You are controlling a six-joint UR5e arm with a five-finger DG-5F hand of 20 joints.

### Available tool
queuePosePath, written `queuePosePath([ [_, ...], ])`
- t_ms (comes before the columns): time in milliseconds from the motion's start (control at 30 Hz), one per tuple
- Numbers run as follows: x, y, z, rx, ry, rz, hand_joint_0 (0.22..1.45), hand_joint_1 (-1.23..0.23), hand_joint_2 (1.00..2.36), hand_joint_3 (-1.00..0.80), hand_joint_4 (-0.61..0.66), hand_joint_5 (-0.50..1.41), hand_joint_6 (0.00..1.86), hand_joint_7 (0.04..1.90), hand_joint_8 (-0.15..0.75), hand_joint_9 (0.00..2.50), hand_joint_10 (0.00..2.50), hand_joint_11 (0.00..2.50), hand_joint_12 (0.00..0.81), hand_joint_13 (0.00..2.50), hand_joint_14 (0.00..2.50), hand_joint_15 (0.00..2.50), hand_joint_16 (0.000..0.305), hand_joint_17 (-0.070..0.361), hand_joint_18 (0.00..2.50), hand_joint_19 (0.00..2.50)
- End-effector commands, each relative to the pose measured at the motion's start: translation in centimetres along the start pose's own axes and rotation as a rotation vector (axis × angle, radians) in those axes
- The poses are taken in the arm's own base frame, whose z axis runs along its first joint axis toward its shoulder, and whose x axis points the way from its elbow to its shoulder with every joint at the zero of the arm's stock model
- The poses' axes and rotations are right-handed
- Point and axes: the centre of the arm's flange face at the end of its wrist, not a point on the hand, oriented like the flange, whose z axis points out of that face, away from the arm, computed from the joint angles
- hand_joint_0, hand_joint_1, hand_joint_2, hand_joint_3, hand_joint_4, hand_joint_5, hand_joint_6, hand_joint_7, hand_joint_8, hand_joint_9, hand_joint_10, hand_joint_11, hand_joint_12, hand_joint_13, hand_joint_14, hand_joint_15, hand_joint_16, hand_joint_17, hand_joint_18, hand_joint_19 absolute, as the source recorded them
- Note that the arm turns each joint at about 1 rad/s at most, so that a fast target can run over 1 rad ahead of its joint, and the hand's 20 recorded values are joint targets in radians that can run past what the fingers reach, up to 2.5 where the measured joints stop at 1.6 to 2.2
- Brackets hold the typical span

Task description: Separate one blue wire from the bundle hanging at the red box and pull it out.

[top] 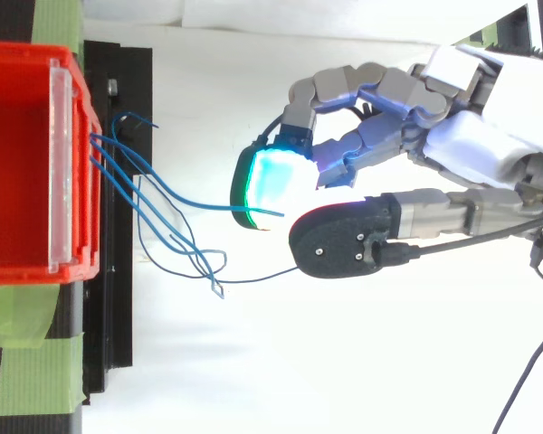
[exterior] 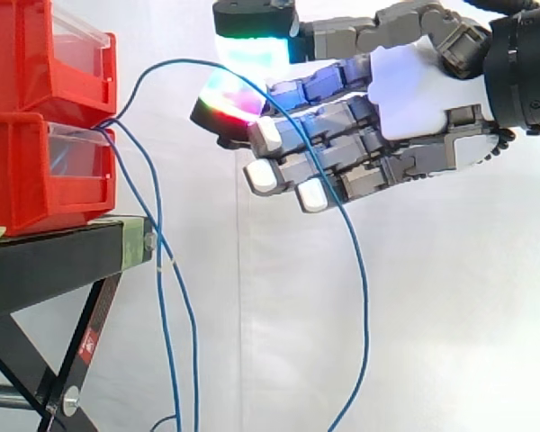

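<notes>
Between the thumb and one curled finger of the hand [exterior: 405, 99]: the blue wire [exterior: 171, 62], pinched. Both pads there glow: the upper one [exterior: 252, 45] white and green, the lower one red and cyan. The remaining fingers reach forward almost straight, white-tipped, holding nothing.

Top view: the same pinch, the cyan-lit pad facing the black-backed thumb [top: 344, 242], and the wire [top: 208, 204] running in to the narrow gap between them.

Course of the wire, side view: from the pinch one part crosses the front of the straight fingers, drops well below the hand and leaves at the bottom edge. The other part arcs up just beyond the fingertips, then slopes down and away to the bins. This wire stands apart from the others along most of its length.

Beyond the fingertips, lower down: the bundle [exterior: 108, 126] of other blue wires, gathered where the two bins meet and hanging slack past the stand's edge. From above they tangle in loose loops [top: 204, 262] just beside the bin's front.

Farther out: two red bins stacked, the upper bin [exterior: 18, 54] on the lower bin [exterior: 27, 171], each with a clear front plate [exterior: 81, 31]. Top view shows a bin's red rim [top: 18, 54].

Under the bins: black stand [exterior: 45, 261], with green tape [top: 36, 371] on it.

Behind all of it: white curtain [exterior: 450, 315].
</notes>
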Motion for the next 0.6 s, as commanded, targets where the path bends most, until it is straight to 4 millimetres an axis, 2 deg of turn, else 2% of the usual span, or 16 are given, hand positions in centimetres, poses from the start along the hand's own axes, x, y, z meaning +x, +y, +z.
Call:
queuePosePath([
  [0, 0.03, 0.00, -0.01, 0.000, 0.001, 0.000, 0.60, -0.71, 1.03, -0.10, 0.08, -0.18, 0.84, 1.17, 0.333, 0.90, 0.02, 1.42, 0.399, 0.83, 0.03, 0.99, 0.047, 0.106, 0.78, 1.08],
  [567, 0.12, 0.01, -0.05, 0.000, 0.002, 0.000, 0.61, -0.76, 1.03, 0.09, -0.18, -0.14, 0.84, 1.26, 0.285, 1.12, 0.02, 1.42, 0.389, 0.88, 0.03, 0.96, 0.047, 0.105, 0.83, 0.99],
])
